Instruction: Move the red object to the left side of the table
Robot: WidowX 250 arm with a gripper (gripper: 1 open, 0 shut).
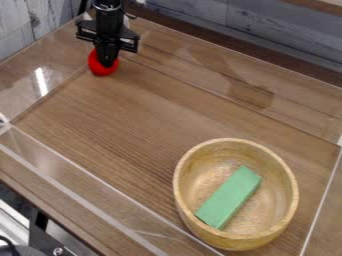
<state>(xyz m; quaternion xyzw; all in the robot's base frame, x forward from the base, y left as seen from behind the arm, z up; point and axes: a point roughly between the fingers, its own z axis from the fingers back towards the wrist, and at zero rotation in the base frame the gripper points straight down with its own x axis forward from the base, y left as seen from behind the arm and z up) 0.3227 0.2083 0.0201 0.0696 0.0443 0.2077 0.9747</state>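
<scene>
The red object (102,65) is at the far left of the table (160,120), close to the back acrylic wall. My black gripper (110,50) comes straight down onto it. The fingers are closed around its top, hiding the upper part, and only the round red body shows below them. I cannot tell whether the object rests on the wood or hangs just above it.
A wooden bowl (190,200) stands at the front right with a flat green block (230,196) lying inside. Low clear acrylic walls (80,205) run around the tabletop. Brown wood stretches between the gripper and the bowl.
</scene>
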